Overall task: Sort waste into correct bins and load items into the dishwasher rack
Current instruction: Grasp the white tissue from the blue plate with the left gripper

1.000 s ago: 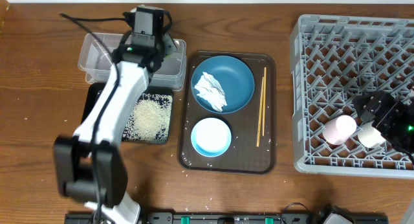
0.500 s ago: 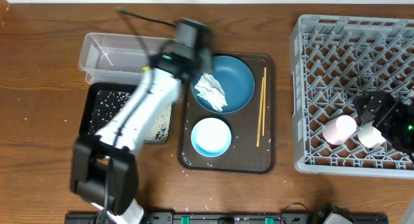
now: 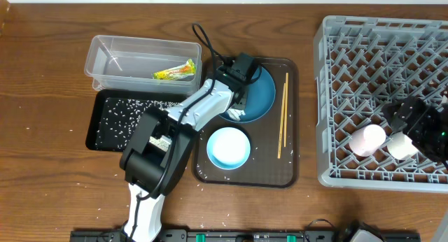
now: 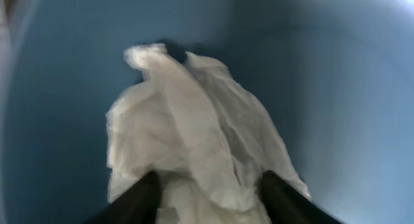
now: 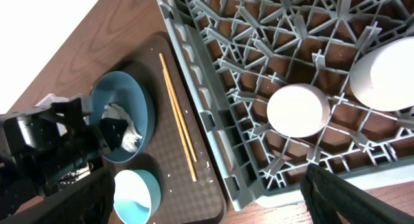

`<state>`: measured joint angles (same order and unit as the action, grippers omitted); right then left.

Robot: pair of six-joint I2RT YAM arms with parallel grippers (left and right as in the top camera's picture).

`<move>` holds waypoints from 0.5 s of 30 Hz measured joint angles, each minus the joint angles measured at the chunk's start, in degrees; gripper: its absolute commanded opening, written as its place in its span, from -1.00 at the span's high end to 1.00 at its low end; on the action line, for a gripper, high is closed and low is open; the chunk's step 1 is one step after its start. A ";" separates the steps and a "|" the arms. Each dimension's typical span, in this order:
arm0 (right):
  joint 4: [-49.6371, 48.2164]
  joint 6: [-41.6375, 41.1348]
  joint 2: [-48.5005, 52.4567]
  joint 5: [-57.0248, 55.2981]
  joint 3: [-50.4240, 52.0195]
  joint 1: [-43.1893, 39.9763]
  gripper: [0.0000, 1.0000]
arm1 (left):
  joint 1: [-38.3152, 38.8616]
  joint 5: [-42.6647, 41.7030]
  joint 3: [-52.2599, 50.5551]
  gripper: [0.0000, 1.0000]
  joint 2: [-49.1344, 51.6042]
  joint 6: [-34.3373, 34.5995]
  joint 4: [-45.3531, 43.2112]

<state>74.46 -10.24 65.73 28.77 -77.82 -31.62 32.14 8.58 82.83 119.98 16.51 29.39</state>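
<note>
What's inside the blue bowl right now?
A crumpled white tissue lies in the blue bowl, with the left gripper open astride it. Overhead, the left arm covers much of the bowl, so anything beneath it cannot be seen.

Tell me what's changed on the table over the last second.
The left arm swung from over the clear tub across to the blue bowl. The left gripper now sits low, jaws open either side of the tissue, not closed on it. The snack wrapper lies in the tub, no longer hidden. The right gripper, white bowl and chopsticks stayed put.
</note>
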 measured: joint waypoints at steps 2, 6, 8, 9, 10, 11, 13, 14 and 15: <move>0.02 0.00 0.00 -0.02 0.00 0.00 -0.80 | 0.00 -1.36 0.02 0.60 0.04 0.17 -0.07; 0.07 0.00 0.00 -0.07 0.00 0.00 -0.80 | 0.00 -4.57 0.20 0.88 -0.13 -0.33 0.57; 0.13 0.00 0.00 -0.07 0.00 -0.02 -0.80 | 0.00 -5.75 0.74 0.88 -1.09 -0.28 1.68; 0.26 0.02 0.00 -0.07 0.00 0.00 -0.80 | 0.00 -6.25 1.18 0.88 -2.23 -0.28 2.45; 0.44 0.00 0.00 -0.09 0.00 0.00 -0.79 | 0.00 -6.56 1.60 0.88 -3.54 -0.31 2.95; 0.57 0.00 0.00 -0.07 0.00 0.00 -0.79 | -0.07 -6.71 2.10 0.88 -5.60 -0.37 3.19; 0.72 0.00 0.00 -0.09 0.00 0.00 -0.79 | -0.46 -5.97 3.21 0.88 -10.80 -0.52 3.13; 0.74 0.00 0.00 -0.09 0.00 -0.02 -0.79 | -0.76 -5.07 3.76 0.87 -13.09 -0.61 2.99; 0.74 0.00 0.00 -0.09 0.00 0.00 -0.79 | -1.44 -3.80 4.68 0.88 -15.96 -0.85 2.97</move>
<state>75.20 -10.24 65.73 28.69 -77.82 -31.62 30.70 4.78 87.50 104.03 15.66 32.36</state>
